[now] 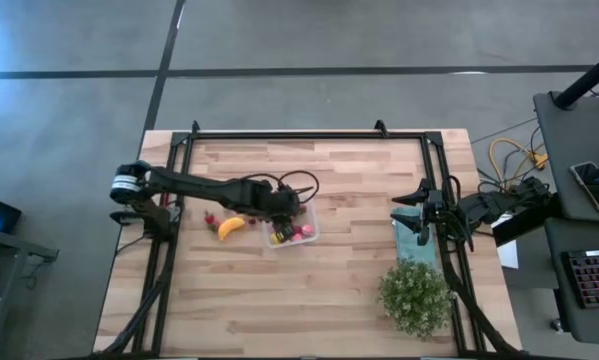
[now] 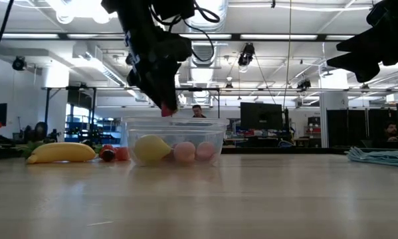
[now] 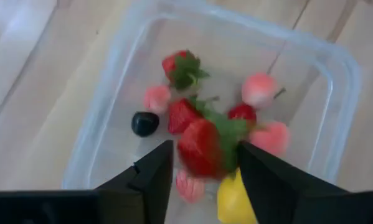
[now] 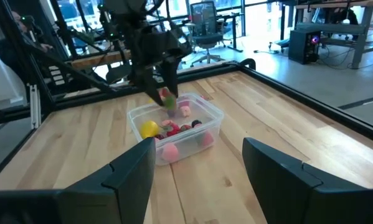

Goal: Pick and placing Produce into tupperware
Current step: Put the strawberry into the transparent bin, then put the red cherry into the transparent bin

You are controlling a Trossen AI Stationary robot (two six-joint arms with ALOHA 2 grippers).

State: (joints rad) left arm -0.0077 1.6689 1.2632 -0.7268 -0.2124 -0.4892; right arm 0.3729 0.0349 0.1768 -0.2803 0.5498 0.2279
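Observation:
The clear tupperware point(image 1: 291, 230) stands mid-table and holds several red and pink berries point(image 3: 258, 90), a dark one point(image 3: 144, 122) and a yellow lemon point(image 2: 151, 147). My left gripper point(image 3: 205, 162) hangs just above its open top, pointing steeply down, shut on a red strawberry point(image 3: 202, 149). An orange-yellow banana point(image 1: 231, 227) and a few red berries point(image 2: 113, 153) lie on the wood just left of the box. My right gripper point(image 4: 198, 168) waits open at the table's right edge, holding nothing. My left gripper has the strawberry's red body point(image 3: 192, 152) between its two fingers, one on each side, green leaves toward one finger. The fingers come from above, slanting down. In the low view the berry point(image 2: 165, 109) shows at their free ends, clear above the box's rim.
A folded teal cloth point(image 1: 416, 238) lies by the right arm, and a green bushy plant point(image 1: 416, 295) stands at the near right. A black frame point(image 1: 309, 135) runs around the table's far and side edges. Bare wood lies between the box and the cloth.

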